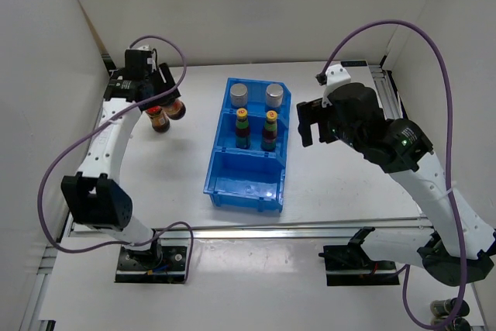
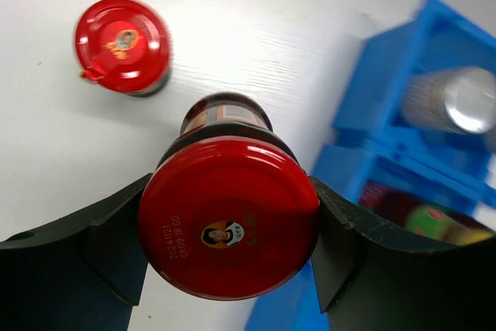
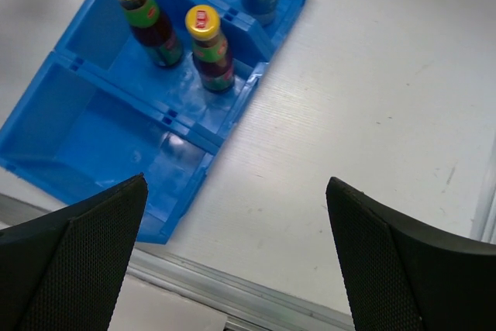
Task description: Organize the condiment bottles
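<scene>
The condiment bottles (image 1: pixel 270 129) number six by our count: four stand in the bin and two are at the far left of the table. We go from the largest thing down.

The white table (image 1: pixel 341 191) carries everything but the held bottle. Between the two arms lies the blue bin (image 1: pixel 221 162), split into three compartments in a row from far to near.

The right gripper (image 3: pixel 236 257) hangs over the table just off the bin's right side. We see its fingers (image 3: pixel 77 261) spread wide with nothing between them. The left gripper (image 2: pixel 230 216) is at the far left, well apart from the bin. Its jaws are clamped on the red cap of the held squat bottle (image 2: pixel 227 191), one finger on each side. That bottle is dark-bodied and upright; its base is clear of the table.

In the far compartment stand the left silver-capped bottle (image 1: pixel 239 94) and the right silver-capped bottle (image 1: pixel 274 95), side by side with a gap between them. The second squat bottle (image 2: pixel 122 44), also red-capped, stands upright on the table just beside the held one, free of the gripper. In the middle compartment the left yellow-capped bottle (image 1: pixel 242 128) and the right yellow-capped bottle (image 1: pixel 270 129) stand upright side by side. Both are slim and dark, with green and red labels.
</scene>
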`<state>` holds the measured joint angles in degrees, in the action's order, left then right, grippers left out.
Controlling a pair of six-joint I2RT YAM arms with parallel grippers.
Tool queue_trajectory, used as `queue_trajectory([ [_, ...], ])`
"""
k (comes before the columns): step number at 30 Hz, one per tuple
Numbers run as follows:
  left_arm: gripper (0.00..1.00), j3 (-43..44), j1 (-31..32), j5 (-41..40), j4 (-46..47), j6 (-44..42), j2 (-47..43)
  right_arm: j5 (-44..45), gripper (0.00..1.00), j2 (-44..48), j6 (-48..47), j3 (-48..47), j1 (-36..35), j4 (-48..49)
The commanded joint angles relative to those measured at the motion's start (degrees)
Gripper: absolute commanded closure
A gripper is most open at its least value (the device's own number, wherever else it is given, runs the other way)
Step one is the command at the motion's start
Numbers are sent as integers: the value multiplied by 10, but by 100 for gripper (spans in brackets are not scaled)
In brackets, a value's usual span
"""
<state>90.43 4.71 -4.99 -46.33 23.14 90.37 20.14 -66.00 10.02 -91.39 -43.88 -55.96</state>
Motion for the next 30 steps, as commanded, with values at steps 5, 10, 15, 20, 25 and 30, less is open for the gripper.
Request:
queue_trajectory([
  [5, 89, 83, 43, 141, 1, -36, -102, 90, 1, 12, 3, -17, 7, 1],
  [10, 89, 109, 114, 143, -22, -78, -130, 97, 1, 2, 9, -17, 20, 1],
  [15, 89, 79, 215, 157, -22, -111, -164, 108, 1, -9, 14, -22, 34, 1],
  [20, 89, 7, 300, 162, 1, -111, -171, 161, 1, -14, 19, -27, 39, -5],
  [25, 89, -57, 381, 94, 39, -98, -165, 193, 1, -19, 33, -41, 49, -10],
  [30, 89, -100, 440, 39, 95, -80, -127, 199, 1, -13, 33, -47, 49, -15],
])
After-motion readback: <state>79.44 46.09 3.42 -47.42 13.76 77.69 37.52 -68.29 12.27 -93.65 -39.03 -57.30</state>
